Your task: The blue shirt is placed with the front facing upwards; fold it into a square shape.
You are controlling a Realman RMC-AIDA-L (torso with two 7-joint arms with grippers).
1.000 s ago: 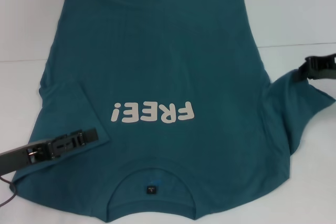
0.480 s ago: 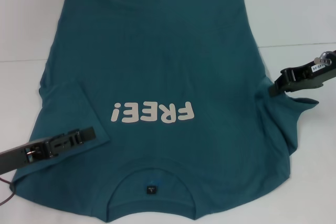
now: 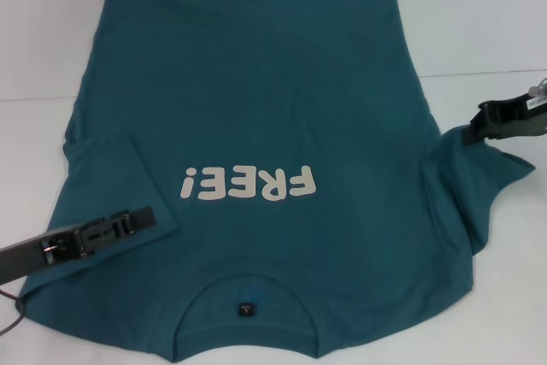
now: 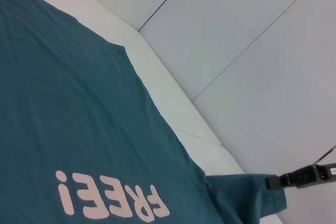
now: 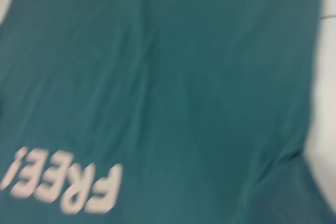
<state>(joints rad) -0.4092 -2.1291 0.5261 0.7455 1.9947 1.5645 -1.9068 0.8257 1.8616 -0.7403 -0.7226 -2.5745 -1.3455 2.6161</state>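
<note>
Teal-blue shirt (image 3: 256,108) (cream "FREE!" print)

A white table (image 3: 479,23) with thin dark seams.

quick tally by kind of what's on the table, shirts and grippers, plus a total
blue shirt: 1
grippers: 2, the left gripper over the folded-in sleeve and the right gripper at the other sleeve's edge
total: 3

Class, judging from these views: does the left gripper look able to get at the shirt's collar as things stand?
Probably yes. The left gripper hangs above the folded-in sleeve of the blue shirt, and only flat cloth lies between it and the collar.
</note>
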